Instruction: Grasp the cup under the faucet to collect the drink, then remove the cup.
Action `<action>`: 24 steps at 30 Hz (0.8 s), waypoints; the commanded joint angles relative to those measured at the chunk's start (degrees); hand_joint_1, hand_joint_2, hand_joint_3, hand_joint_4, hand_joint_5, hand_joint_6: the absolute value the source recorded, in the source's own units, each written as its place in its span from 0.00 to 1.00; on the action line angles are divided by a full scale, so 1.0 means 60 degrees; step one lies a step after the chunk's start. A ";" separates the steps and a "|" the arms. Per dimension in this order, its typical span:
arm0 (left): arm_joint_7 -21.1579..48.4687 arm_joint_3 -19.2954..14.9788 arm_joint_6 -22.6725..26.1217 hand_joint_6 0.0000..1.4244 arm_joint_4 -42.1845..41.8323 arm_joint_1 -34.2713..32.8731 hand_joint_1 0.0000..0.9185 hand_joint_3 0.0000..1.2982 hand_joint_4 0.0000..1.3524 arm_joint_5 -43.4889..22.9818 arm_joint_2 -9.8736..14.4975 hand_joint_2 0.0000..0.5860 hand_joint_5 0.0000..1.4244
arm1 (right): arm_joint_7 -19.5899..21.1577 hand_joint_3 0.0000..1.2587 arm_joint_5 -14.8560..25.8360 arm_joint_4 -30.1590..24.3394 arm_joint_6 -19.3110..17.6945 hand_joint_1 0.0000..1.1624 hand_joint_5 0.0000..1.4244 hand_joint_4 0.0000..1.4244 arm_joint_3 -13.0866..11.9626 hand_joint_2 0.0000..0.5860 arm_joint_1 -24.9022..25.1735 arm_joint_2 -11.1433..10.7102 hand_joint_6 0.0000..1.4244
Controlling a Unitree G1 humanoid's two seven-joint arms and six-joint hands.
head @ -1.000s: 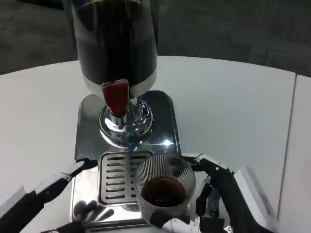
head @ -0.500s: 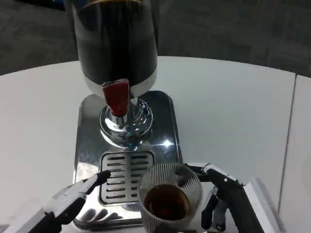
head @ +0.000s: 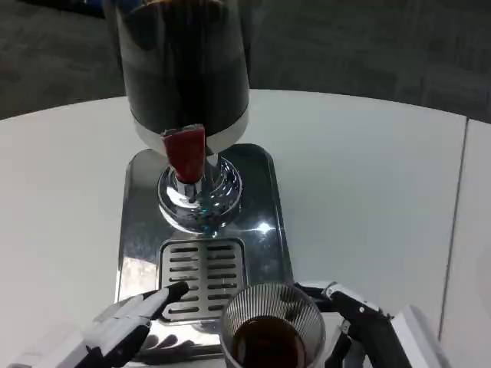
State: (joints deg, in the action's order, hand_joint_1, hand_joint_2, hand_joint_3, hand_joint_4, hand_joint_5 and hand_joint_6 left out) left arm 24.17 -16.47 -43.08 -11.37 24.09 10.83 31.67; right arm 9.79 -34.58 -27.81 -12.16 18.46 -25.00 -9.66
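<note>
Cup [head: 272, 328] in the head view sits at six o'clock of the frame, low and just right of centre, ribbed and clear, with dark drink inside. It is clear of the red faucet [head: 184, 156], which hangs at eleven o'clock from it under the dark dispenser [head: 184, 65]. The slotted grate [head: 202, 277] of the steel tray [head: 257, 192] lies at ten o'clock from the cup.

The right hand [head: 357, 330] grasps the cup, fingers wrapping its side at three o'clock. The left hand [head: 126, 330] is released, fingers straight and apart, tips hovering near the grate's lower left corner at eight o'clock of the tray.

Progress, as I judge it: the drink is collected and the cup has left the spot beneath the faucet, so removal is well under way. What remains is carrying it off the tray and setting it down.

Against half a second ago, the cup and right hand have slid further toward six o'clock, nearer the frame's lower edge. The left hand has shifted toward the grate and lower in the frame. The dispenser and tray sit where they were.
</note>
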 commanded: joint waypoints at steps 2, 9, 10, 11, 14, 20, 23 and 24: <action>-0.0021 0.0321 -0.0128 0.00 0.0002 -0.0097 0.00 0.00 0.00 0.0053 0.0224 0.21 0.00 | 0.0164 0.66 0.0019 -0.0461 -0.0541 0.93 0.77 0.64 -0.0091 0.39 -0.0352 -0.0033 0.89; -0.0052 0.0576 -0.0147 0.00 -0.0039 -0.0174 0.00 0.00 0.00 0.0037 0.0257 0.21 0.00 | 0.0140 0.66 0.0045 -0.0612 -0.0646 0.93 0.77 0.64 -0.0316 0.39 -0.0642 -0.0089 0.89; -0.0064 0.0590 -0.0161 0.00 -0.0052 -0.0159 0.00 0.00 0.00 0.0040 0.0252 0.21 0.00 | 0.0130 0.66 0.0049 -0.0620 -0.0670 0.94 0.77 0.64 -0.0331 0.39 -0.0662 -0.0084 0.89; -0.0106 0.0598 -0.0212 0.00 -0.0067 -0.0109 0.00 0.00 0.00 0.0053 0.0217 0.21 0.00 | 0.0132 0.66 0.0053 -0.0638 -0.0699 0.94 0.77 0.64 -0.0346 0.39 -0.0690 -0.0082 0.89; -0.0242 0.0616 -0.0345 0.00 -0.0094 0.0026 0.00 0.00 0.00 0.0090 0.0113 0.21 0.00 | 0.0136 0.66 0.0061 -0.0676 -0.0757 0.94 0.77 0.64 -0.0383 0.40 -0.0746 -0.0078 0.89; -0.0475 0.0656 -0.0512 0.00 -0.0189 0.0228 0.00 0.00 0.00 0.0151 -0.0018 0.21 0.00 | 0.0135 0.67 0.0072 -0.0759 -0.0855 0.94 0.77 0.64 -0.0468 0.40 -0.0918 -0.0116 0.89; -0.0533 0.0635 -0.0550 0.00 -0.0234 0.0306 0.00 0.00 0.00 0.0186 -0.0040 0.21 0.00 | 0.0144 0.67 0.0075 -0.0783 -0.0920 0.94 0.77 0.64 -0.0490 0.40 -0.1006 -0.0126 0.89; -0.0541 0.0628 -0.0537 0.00 -0.0292 0.0359 0.00 0.00 0.00 0.0176 -0.0044 0.21 0.00 | 0.0143 0.67 0.0075 -0.0789 -0.0945 0.94 0.77 0.64 -0.0497 0.40 -0.1027 -0.0123 0.89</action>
State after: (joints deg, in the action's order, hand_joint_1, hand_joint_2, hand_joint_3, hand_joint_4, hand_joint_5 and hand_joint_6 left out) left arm 21.61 -12.87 -45.26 -12.09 24.93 11.62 31.52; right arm 9.82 -34.64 -30.34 -14.62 15.66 -30.75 -10.30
